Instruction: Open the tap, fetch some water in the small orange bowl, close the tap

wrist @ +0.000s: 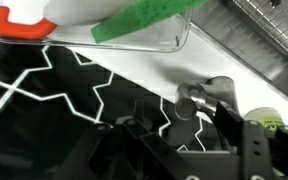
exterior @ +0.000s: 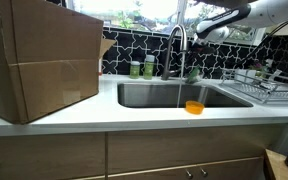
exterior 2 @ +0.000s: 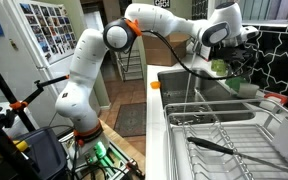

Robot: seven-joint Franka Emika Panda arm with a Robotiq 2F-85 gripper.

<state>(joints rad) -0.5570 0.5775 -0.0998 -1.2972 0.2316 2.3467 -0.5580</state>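
Note:
The tap (exterior: 177,45) is a tall steel gooseneck behind the sink (exterior: 144,95). A thin stream seems to fall from its spout into the basin. The small orange bowl (exterior: 193,107) sits at the sink's front rim, just beside that stream, and shows in both exterior views (exterior 2: 155,85). My gripper (exterior: 199,30) is up by the top of the tap, also seen in an exterior view (exterior 2: 221,45). In the wrist view the tap's round handle end (wrist: 189,98) lies between my dark fingers (wrist: 179,118), which are spread and hold nothing.
A big cardboard box (exterior: 39,60) stands on the counter beside the sink. Two green bottles (exterior: 141,68) stand behind the basin. A wire dish rack (exterior 2: 224,130) sits on the other side. A holder with a green sponge (wrist: 144,25) is close to the gripper.

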